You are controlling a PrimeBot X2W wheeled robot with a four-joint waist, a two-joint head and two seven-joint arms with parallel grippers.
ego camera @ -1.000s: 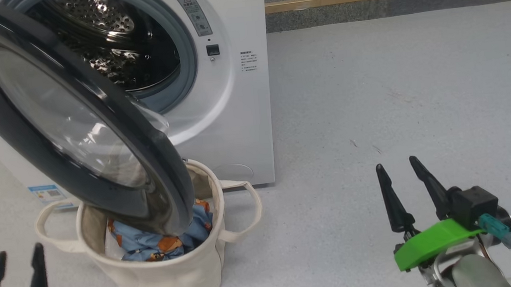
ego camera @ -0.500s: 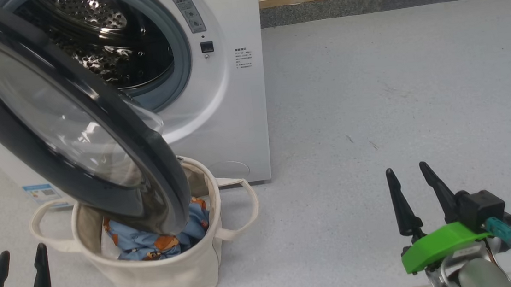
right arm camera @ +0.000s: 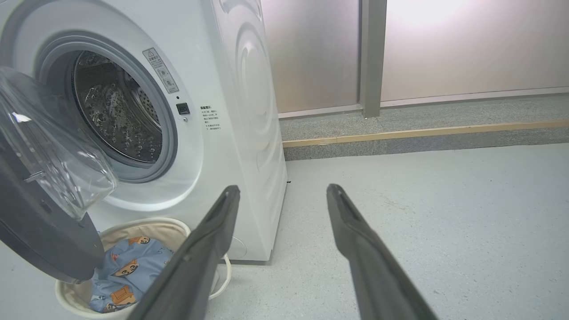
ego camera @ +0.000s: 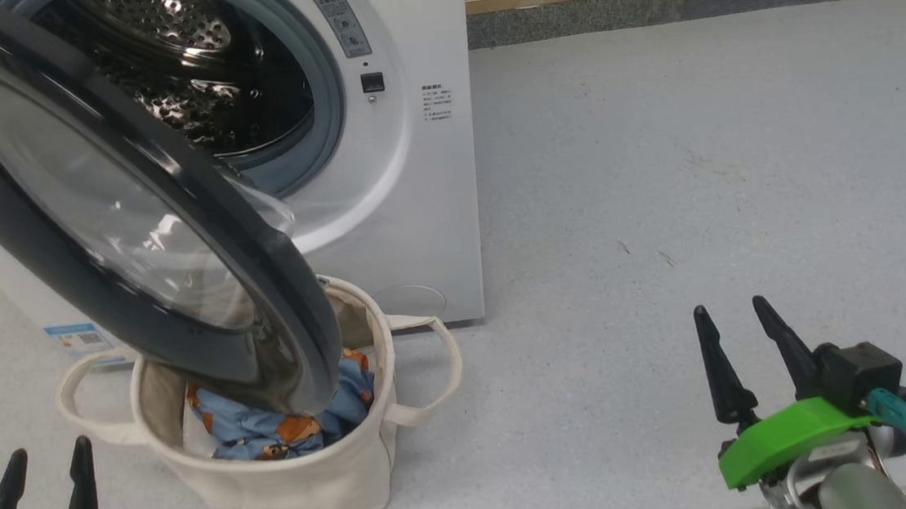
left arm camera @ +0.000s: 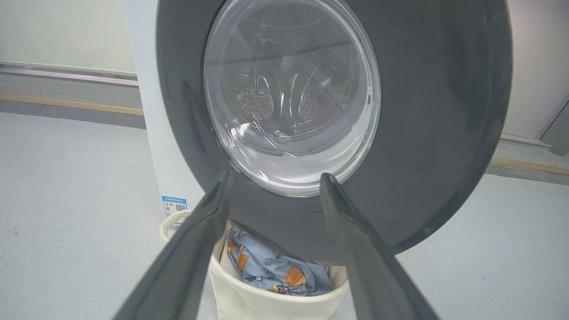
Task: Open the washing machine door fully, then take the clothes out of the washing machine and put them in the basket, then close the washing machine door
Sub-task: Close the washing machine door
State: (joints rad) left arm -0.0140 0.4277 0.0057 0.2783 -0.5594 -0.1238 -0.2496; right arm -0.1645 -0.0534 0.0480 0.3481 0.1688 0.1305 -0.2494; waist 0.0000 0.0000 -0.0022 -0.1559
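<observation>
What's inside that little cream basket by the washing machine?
Light blue clothes with orange-brown bears lie bunched in the basket. The open washing machine door hangs over part of it, so anything beneath or behind the clothes is hidden.

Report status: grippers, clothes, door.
Open and empty: left gripper, right gripper. Bear-print clothes in basket; drum looks empty. Not yet closed: washing machine door, lower rim over the basket, may brush it.
</observation>
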